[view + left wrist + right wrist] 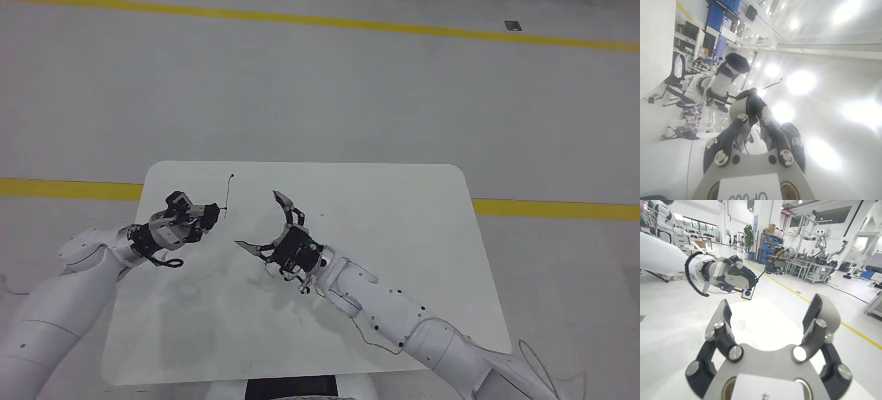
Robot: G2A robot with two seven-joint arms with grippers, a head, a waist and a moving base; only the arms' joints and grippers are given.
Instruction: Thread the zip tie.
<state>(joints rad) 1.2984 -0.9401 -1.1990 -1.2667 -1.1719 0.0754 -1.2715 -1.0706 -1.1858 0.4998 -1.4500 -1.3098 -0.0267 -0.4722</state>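
Observation:
A thin black zip tie (229,192) sticks up and away from my left gripper (212,213), which is shut on its lower end above the table's left side. In the left wrist view the zip tie (772,84) pokes out past the closed fingertips (751,94), with its small head at the far tip. The right wrist view shows the left gripper (753,283) holding the zip tie (762,273) in the air. My right gripper (270,220) hovers to the right of it, open and holding nothing, its ribbed fingers (811,311) spread wide.
The white table (400,230) has rounded corners and carries no other objects. Yellow floor lines run beyond its far edge and along both sides.

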